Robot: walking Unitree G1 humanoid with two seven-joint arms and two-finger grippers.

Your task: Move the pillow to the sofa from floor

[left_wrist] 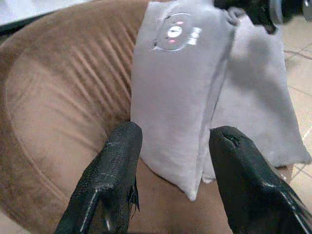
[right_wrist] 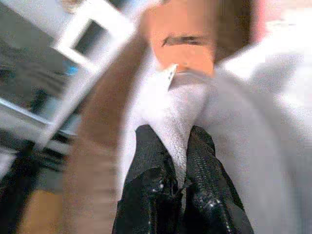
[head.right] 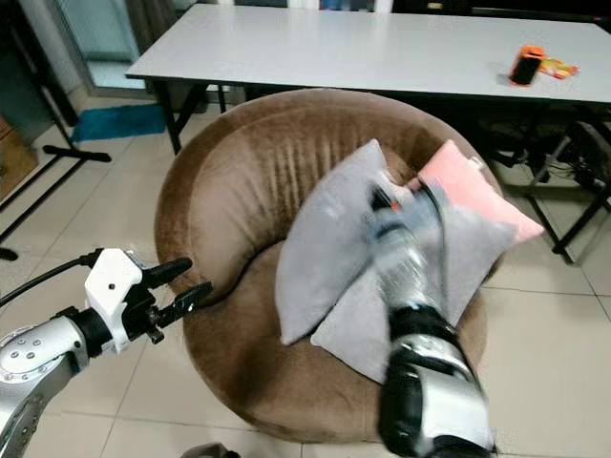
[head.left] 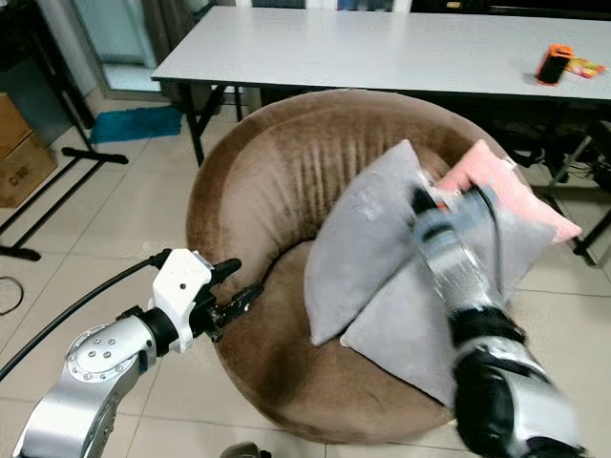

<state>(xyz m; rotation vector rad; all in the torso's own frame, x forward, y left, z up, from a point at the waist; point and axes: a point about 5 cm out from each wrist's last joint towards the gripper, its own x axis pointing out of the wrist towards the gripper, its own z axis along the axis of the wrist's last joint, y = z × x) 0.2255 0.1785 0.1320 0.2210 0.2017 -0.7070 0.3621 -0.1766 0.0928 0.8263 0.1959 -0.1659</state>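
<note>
My right gripper is pinching a fold of the grey pillow between its black fingers, up near the pillow's top corner, and that pillow is on the sofa seat, leaning on the backrest with its long axis running up the back. Another grey pillow lies just under it, a pink one behind. My left gripper hovers spread at the sofa's left side, farther from the pillow, so letting go falls to my right.
</note>
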